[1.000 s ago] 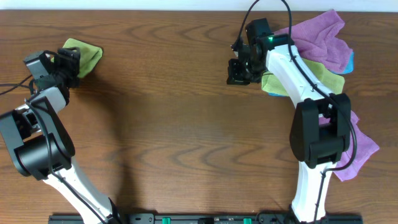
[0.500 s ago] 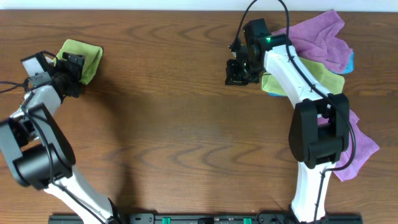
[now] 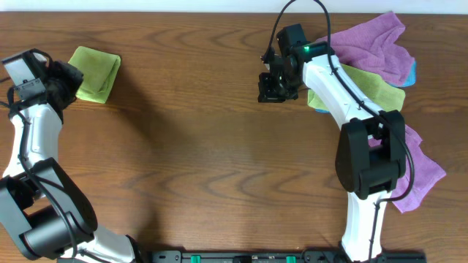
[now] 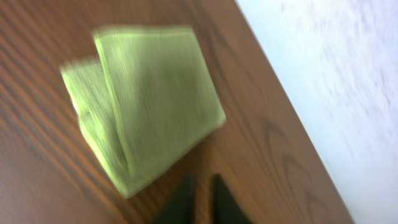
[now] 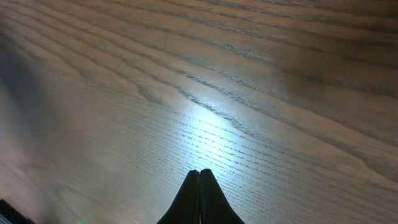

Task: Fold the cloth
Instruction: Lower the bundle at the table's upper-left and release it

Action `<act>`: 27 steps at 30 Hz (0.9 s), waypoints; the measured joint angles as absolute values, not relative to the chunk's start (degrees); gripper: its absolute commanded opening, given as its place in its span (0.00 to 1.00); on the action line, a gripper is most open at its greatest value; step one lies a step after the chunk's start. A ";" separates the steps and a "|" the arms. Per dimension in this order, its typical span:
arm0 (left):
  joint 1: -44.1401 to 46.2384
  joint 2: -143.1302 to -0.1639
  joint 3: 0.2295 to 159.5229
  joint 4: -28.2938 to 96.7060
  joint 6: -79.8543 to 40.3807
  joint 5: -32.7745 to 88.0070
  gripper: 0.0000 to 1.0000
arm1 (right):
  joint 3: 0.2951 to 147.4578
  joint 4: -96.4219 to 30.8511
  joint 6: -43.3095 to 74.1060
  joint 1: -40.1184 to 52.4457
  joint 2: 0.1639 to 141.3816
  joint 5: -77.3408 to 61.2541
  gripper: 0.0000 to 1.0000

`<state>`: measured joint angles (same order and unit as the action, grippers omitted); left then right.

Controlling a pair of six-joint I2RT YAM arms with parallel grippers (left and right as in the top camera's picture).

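Note:
The cloth (image 3: 97,64), bright lime green, lies folded into a small packet at the table's far left. In the left wrist view the cloth (image 4: 149,99) shows stacked layers with a fold edge down its left side. My left gripper (image 3: 67,79) sits just left of it, apart from it, shut and holding nothing; its fingertips (image 4: 200,183) point at bare wood below the cloth's corner. Over bare table near the back centre, my right gripper (image 3: 272,89) is shut and empty, its tips (image 5: 199,171) pressed together.
A heap of other cloths lies at the back right: a purple one (image 3: 373,44), a duller yellow-green one (image 3: 369,91), and another purple one (image 3: 423,169) by the right arm's base. The table's far edge (image 4: 273,68) runs close behind the folded cloth.
My left gripper has drawn back leftward off the cloth and shut, leaving the cloth folded on the table. The right gripper has drifted slightly left, still shut.

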<state>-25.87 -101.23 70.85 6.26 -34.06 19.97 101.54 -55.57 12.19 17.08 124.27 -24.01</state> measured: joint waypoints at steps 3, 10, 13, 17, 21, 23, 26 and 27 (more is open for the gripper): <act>-25.76 -102.13 70.85 0.93 -33.58 16.40 0.06 | 101.54 -55.24 12.19 17.08 124.27 -23.99 0.02; -24.60 -111.04 70.89 -9.06 -31.90 12.08 0.06 | 101.54 -54.46 12.21 17.08 124.27 -24.01 0.01; -23.94 -114.83 70.85 -10.41 -31.24 9.80 0.06 | 101.54 -54.46 12.21 17.08 124.27 -24.01 0.01; -23.62 -116.95 70.85 -10.96 -31.03 7.60 0.06 | 101.54 -54.46 12.21 17.08 124.27 -24.01 0.01; -22.72 -118.61 70.85 -10.98 -30.04 5.54 0.06 | 101.54 -54.59 12.21 17.10 124.27 -23.99 0.02; -21.96 -119.61 70.85 -10.96 -29.23 4.67 0.06 | 101.54 -54.59 12.21 17.15 124.27 -24.01 0.02; -20.47 -120.92 70.85 -10.90 -27.51 2.87 0.06 | 101.54 -54.59 12.21 17.17 124.27 -24.01 0.02; -20.01 -121.12 70.85 -10.90 -26.98 2.20 0.06 | 101.54 -54.59 12.21 17.17 124.27 -24.01 0.02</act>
